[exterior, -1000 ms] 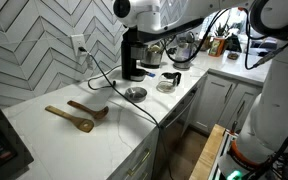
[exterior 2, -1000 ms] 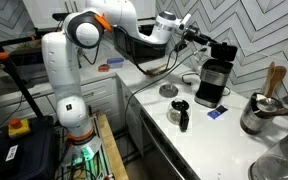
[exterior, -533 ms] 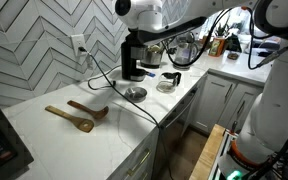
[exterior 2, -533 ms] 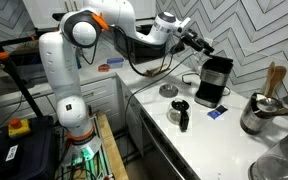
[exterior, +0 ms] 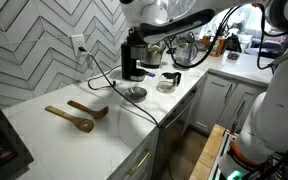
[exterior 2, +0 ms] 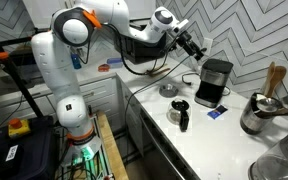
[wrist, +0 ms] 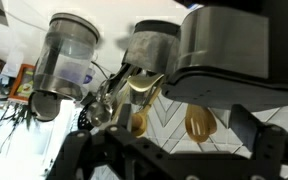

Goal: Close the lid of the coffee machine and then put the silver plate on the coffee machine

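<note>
On the white worktop (exterior 2: pixel 224 140) the small round shiny silver metal plate (exterior 2: pixel 169 90) lies flat and bare, its polished face catching the light, near the foot of the machine but clear of it, with a black cable (exterior: pixel 112 86) running close by. Expect it to be light, stiff and slippery: lying flat, it offers you only its shallow rim, so pinch there, one finger inside and one outside, and reckon it may skate or tip. Just right of it stands the glass carafe with the black handle (exterior 2: pixel 181 112), apart from the plate. Above, your hand (exterior 2: pixel 192 45) hangs in the air up and to the left of the small boxy black coffee machine (exterior 2: pixel 214 82), touching nothing; in the wrist view its fingers appear spread with nothing between them. The machine's flat black hinged lid (exterior 2: pixel 216 63) looks to be lying down, which would leave the plate as your next job. Further right stands a steel pot (exterior 2: pixel 256 115) holding wooden utensils (exterior 2: pixel 274 78)
</note>
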`<state>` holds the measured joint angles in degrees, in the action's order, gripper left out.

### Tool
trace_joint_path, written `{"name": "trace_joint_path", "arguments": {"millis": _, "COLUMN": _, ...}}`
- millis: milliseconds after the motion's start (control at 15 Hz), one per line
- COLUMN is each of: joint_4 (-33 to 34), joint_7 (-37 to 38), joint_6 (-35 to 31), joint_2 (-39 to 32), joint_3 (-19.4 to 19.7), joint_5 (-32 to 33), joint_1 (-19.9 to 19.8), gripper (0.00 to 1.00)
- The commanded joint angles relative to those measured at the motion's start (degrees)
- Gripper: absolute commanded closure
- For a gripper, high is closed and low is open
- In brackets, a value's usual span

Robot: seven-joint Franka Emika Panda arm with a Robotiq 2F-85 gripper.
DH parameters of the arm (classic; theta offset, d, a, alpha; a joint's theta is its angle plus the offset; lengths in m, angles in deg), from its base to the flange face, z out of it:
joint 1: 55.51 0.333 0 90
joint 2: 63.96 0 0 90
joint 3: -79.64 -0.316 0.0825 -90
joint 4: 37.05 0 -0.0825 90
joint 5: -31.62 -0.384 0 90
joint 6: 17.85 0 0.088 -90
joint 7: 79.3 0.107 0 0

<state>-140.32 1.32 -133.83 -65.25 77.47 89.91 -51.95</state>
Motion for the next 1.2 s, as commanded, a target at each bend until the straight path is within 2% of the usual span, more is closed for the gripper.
{"name": "trace_joint_path", "arguments": {"millis": 0, "joint_4": -6.94, "joint_7": -6.06, "joint_6": -8.28, "joint_2": 5.51, "joint_3": 0.2, "joint_5": -9.74, "joint_1": -0.79, "gripper": 0.0}}
{"name": "trace_joint_path", "arguments": {"millis": 333, "joint_4": -14.05, "joint_7": -18.16, "joint_6": -19.7, "joint_2": 9.73, "joint_3": 1.02, "joint_5": -24.05, "joint_1": -1.11, "gripper": 0.0}}
{"name": "trace_joint_path", "arguments": {"millis": 400, "joint_4": -13.37, "joint_7": -23.68, "joint_6": -14.69, "joint_2": 9.58, "joint_3": 0.82, "joint_5": -27.43, "joint_1": -1.01, "gripper": 0.0}}
{"name": "trace_joint_path", "arguments": {"millis": 467, "joint_4": -12.5, "joint_7": -25.98, "joint_6": -10.41, "joint_2": 9.4, "joint_3": 0.32, "joint_5": -27.51, "joint_1": -1.23, "gripper": 0.0}}
{"name": "trace_joint_path", "arguments": {"millis": 533, "joint_4": -10.67, "joint_7": -20.58, "joint_6": -14.01, "joint_2": 7.4, "joint_3": -0.44, "joint_5": -24.2, "joint_1": -1.79, "gripper": 0.0}}
{"name": "trace_joint_path", "arguments": {"millis": 667, "joint_4": -10.91, "joint_7": -23.81, "joint_6": -11.57, "joint_2": 7.9, "joint_3": -0.49, "joint_5": -25.79, "joint_1": -1.95, "gripper": 0.0}}
{"name": "trace_joint_path", "arguments": {"millis": 867, "joint_4": -10.94, "joint_7": -24.58, "joint_6": -11.29, "joint_2": 7.96, "joint_3": -0.51, "joint_5": -26.06, "joint_1": -1.96, "gripper": 0.0}}
{"name": "trace_joint_path", "arguments": {"millis": 933, "joint_4": -12.42, "joint_7": -27.83, "joint_6": -12.56, "joint_2": 7.89, "joint_3": 0.93, "joint_5": -32.15, "joint_1": -2.1, "gripper": 0.0}}
{"name": "trace_joint_path", "arguments": {"millis": 1133, "joint_4": -16.74, "joint_7": -37.15, "joint_6": -16.6, "joint_2": 8.22, "joint_3": 3.08, "joint_5": -44.92, "joint_1": -3.07, "gripper": 0.0}}
